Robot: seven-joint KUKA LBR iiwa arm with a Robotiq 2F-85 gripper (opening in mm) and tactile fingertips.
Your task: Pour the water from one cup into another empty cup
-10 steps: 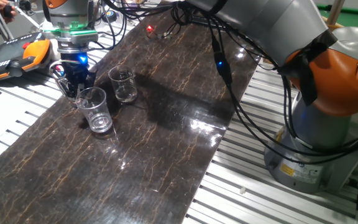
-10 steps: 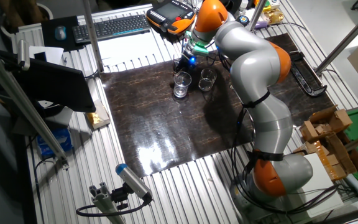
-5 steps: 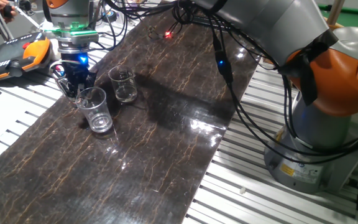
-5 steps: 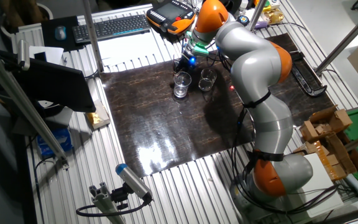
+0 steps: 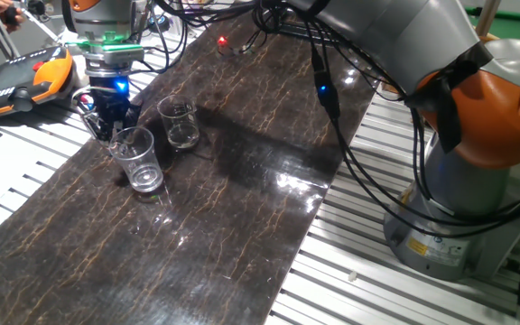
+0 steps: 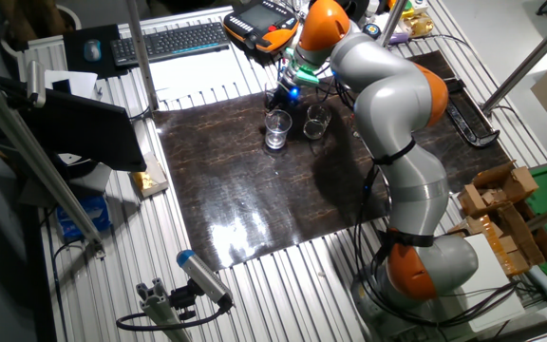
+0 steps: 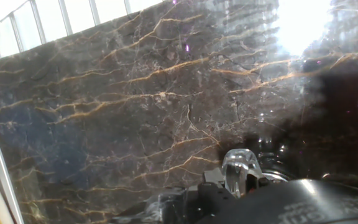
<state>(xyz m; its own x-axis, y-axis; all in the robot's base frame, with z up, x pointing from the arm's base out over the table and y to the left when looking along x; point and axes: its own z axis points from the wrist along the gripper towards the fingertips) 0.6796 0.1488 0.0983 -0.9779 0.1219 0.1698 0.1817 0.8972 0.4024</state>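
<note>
The taller clear tumbler (image 5: 139,160) with a thick ringed base stands on the dark marble mat (image 5: 242,208). Any water in it is too faint to make out. The shorter clear cup (image 5: 180,123) stands just to its right and further back, apart from it. My gripper (image 5: 108,125) points down right behind the tumbler's far rim, its fingers close to or touching the wall. In the other fixed view the gripper (image 6: 280,101) is above the tumbler (image 6: 275,130), with the short cup (image 6: 316,122) beside it. The hand view shows marble and a clear glint (image 7: 241,165) by my fingers.
An orange teach pendant (image 5: 25,79) lies on the slatted table left of the mat. Black cables (image 5: 328,99) hang over the mat's right side. The robot's base (image 5: 459,217) stands at the right. A keyboard (image 6: 169,40) lies at the far edge.
</note>
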